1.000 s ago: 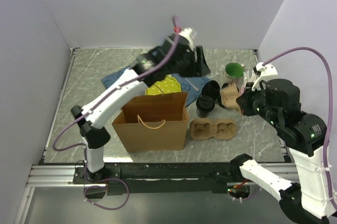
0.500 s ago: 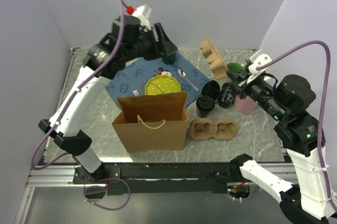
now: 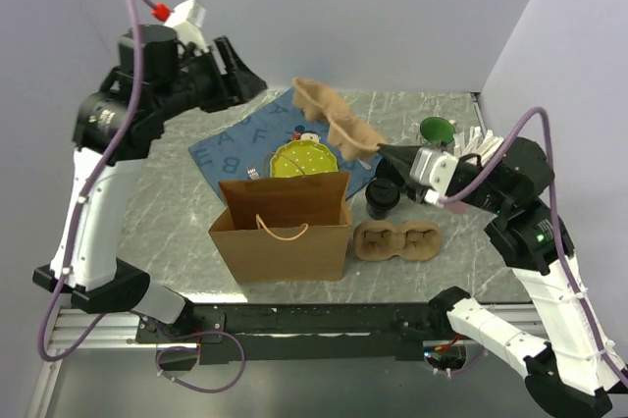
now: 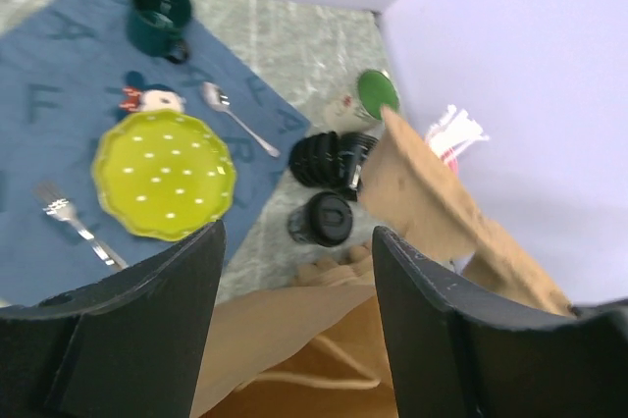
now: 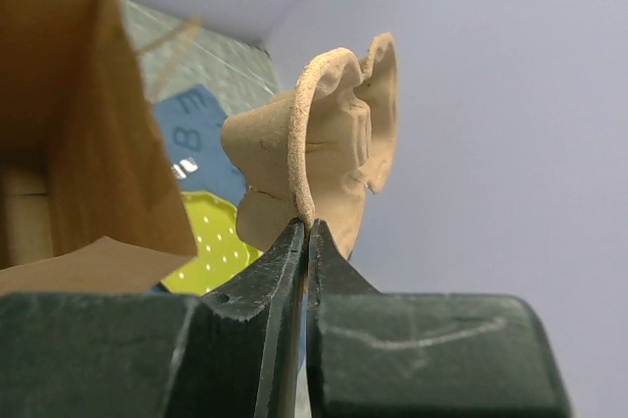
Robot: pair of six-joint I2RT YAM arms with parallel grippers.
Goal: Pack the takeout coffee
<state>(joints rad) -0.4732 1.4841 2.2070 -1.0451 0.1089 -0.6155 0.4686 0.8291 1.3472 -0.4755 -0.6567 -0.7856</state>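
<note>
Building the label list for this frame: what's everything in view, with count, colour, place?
coffee cups: apparently 3, black, right of the plate; one upright, others lying
table carrier: 1, brown pulp, right of the bag
held carrier: 1, brown pulp, in the air
paper bag: 1, brown, near centre, open
placemat: 1, blue, lettered, behind the bag
plate: 1, yellow-green, dotted, on the placemat
mug: 1, dark green, placemat's far corner
fork, spoon: 1 each, silver, either side of the plate
figurine: 1, white and red, beyond the plate
green-lidded cup: 1, far right
white sticks: bunch, far right
left gripper: open, empty, high, far left
right gripper: shut on held carrier
</note>
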